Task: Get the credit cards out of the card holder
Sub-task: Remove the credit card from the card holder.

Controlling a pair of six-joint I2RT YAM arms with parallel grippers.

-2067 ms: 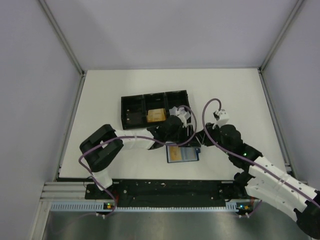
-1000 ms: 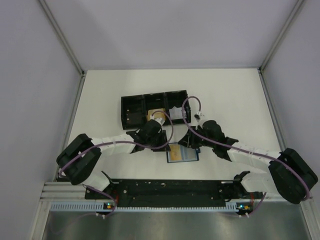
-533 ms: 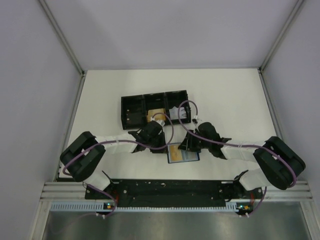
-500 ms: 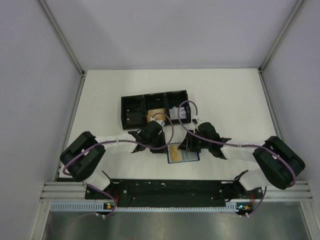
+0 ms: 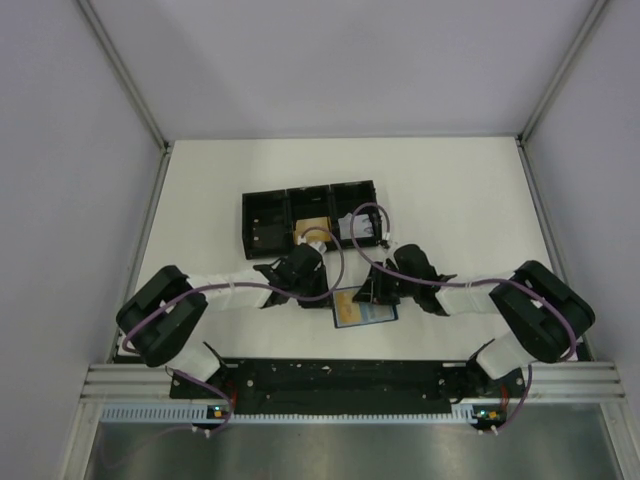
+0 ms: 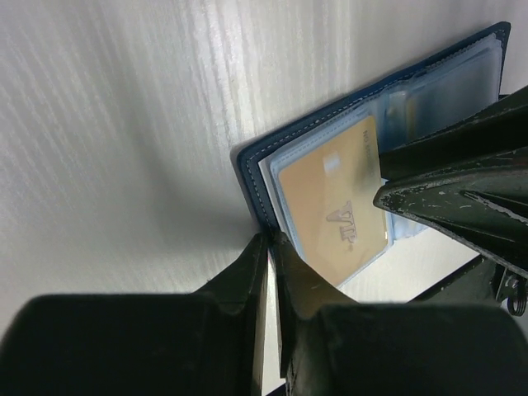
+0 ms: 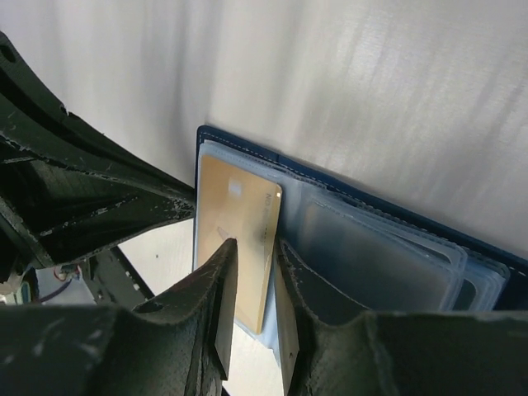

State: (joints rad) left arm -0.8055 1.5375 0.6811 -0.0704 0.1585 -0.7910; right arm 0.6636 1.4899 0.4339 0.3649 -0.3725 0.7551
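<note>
Left gripper (image 6: 268, 238), its fingers nearly together with only a thin slit between them, sets its tips against the 10 o'clock corner of the open card holder (image 6: 250, 177); whether they pinch that edge cannot be told. Lying on the white table (image 5: 460, 200) at 5 o'clock of the black tray (image 5: 246, 225), the holder shows an orange-tan credit card (image 6: 330, 202) in its left sleeve. Right gripper (image 7: 254, 243), reaching in from 2 o'clock, has its fingers slightly apart over that card's edge.
</note>
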